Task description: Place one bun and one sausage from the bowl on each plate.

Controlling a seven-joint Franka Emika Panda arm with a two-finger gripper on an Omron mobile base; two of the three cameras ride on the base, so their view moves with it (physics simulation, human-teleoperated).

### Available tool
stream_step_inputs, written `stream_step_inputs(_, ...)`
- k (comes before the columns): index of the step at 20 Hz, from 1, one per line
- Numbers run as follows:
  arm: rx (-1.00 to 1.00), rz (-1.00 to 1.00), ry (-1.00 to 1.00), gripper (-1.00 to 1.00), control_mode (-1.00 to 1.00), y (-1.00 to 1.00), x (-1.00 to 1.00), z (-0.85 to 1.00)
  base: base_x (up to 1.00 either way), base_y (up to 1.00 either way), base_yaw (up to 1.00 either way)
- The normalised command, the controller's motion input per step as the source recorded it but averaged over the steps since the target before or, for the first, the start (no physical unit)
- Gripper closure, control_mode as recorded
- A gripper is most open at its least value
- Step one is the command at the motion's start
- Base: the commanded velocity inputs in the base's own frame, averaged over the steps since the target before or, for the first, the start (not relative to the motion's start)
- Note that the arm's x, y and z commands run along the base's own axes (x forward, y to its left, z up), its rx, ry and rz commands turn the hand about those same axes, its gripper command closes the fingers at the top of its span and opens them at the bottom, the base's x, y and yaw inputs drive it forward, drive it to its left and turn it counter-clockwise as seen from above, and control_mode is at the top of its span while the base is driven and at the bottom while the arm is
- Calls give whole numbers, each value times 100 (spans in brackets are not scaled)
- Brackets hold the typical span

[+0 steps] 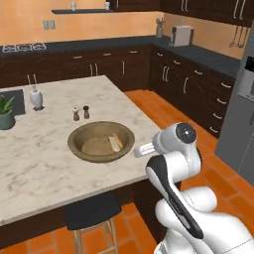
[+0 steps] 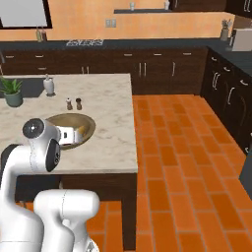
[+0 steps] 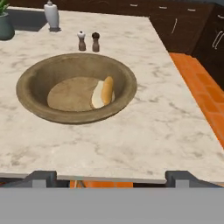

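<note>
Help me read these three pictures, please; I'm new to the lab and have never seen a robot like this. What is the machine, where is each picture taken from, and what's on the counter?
All three pictures are rendered, not photographed. The white jointed machine is a robot arm on a base that can drive. Two cameras ride on that base behind the arm, one to its left and one to its right. The third camera sits on the hand and looks along the gripper, whose two dark finger tips rise at the bottom, wide apart and holding nothing. On the marble island counter stands a wide brown bowl with one bun lying inside, towards one side. Behind it stand two small shakers, a white bottle and a potted plant. A dark stool stands under the counter's near edge.
</note>
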Motion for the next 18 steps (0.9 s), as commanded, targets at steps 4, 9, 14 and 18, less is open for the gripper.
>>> stream_step_inputs(4, 0, 0, 0, -100, 100, 0, 0, 0, 71, 2, -2)
stream_step_inputs(9, 0, 0, 0, -100, 100, 0, 0, 0, 61, 63, -14)
stream_step_inputs(14, 0, 0, 0, -100, 100, 0, 0, 0, 5, 52, 28)
stream_step_inputs(18, 0, 0, 0, -100, 100, 0, 0, 0, 0, 9, 21)
